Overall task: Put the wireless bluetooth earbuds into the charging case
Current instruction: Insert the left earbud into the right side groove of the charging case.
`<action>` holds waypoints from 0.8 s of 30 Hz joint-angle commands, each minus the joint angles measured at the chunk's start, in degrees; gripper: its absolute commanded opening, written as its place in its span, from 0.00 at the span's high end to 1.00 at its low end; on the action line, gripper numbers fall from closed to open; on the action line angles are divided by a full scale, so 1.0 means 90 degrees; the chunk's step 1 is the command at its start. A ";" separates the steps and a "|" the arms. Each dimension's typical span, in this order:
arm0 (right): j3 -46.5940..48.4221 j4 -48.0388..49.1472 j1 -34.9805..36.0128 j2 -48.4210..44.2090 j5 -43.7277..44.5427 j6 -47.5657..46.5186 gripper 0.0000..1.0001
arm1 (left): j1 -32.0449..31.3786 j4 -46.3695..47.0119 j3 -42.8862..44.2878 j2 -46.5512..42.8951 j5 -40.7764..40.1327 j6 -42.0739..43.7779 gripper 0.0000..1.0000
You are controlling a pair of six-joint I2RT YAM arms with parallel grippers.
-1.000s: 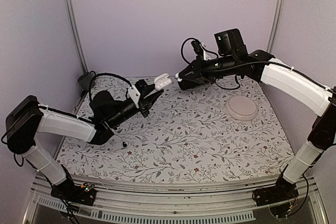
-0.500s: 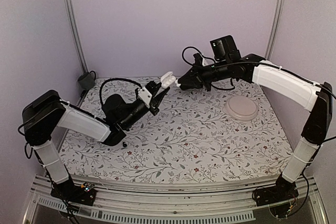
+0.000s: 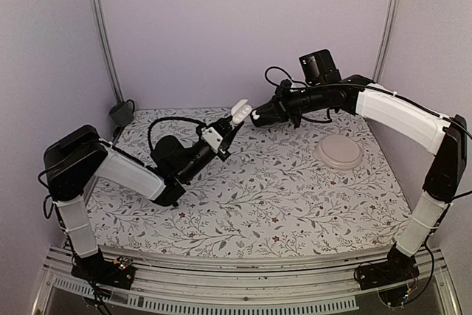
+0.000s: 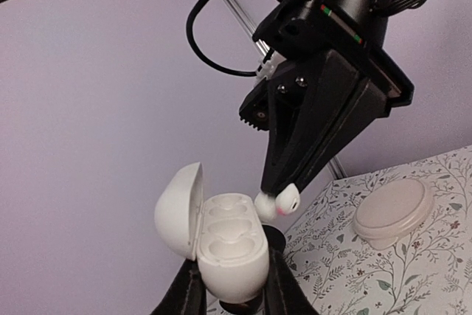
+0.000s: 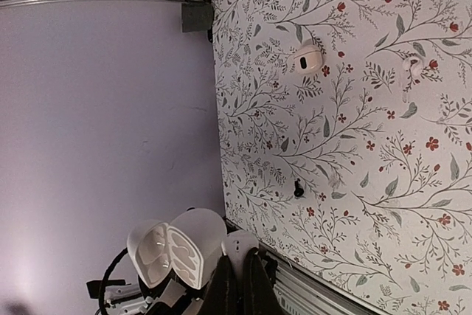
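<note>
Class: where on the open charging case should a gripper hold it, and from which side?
Hold the charging case by its base's flanks, from below, as the left gripper does: the lid stands open to one side and the sockets face the earbud, so both must stay clear.

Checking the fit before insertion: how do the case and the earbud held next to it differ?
The case is far larger than the earbud. The case is a rounded box with its lid open and both sockets empty; the earbud is a small solid nub. The case sits clamped in the left hand, while the earbud is pinched at the tip of the right hand. Both are glossy white and held in the air.
</note>
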 commanded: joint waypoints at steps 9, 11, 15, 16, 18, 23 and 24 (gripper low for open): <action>-0.0048 0.0059 -0.0035 -0.0398 0.0310 0.0343 0.98 | -0.0115 0.0137 0.0159 0.0266 0.0005 0.0169 1.00; -0.0097 0.0109 -0.0033 -0.0416 0.0296 0.0374 0.98 | -0.0118 0.0105 0.0182 0.0314 -0.0005 0.0166 1.00; -0.0139 0.0209 -0.0026 -0.0365 0.0230 0.0434 0.98 | -0.0121 0.0016 0.0259 0.0352 0.0041 0.0175 1.00; -0.0143 0.0228 -0.0025 -0.0353 0.0205 0.0448 0.98 | -0.0128 0.0004 0.0274 0.0352 0.0044 0.0185 1.00; -0.0144 0.0236 -0.0017 -0.0325 0.0180 0.0455 0.98 | -0.0127 -0.0011 0.0283 0.0348 0.0063 0.0176 1.00; -0.0168 0.0254 0.0016 -0.0283 0.0162 0.0497 0.98 | -0.0131 -0.0107 0.0293 0.0296 0.0120 0.0193 1.00; -0.0172 0.0276 0.0014 -0.0259 0.0123 0.0514 0.98 | -0.0139 -0.0105 0.0293 0.0296 0.0121 0.0195 1.00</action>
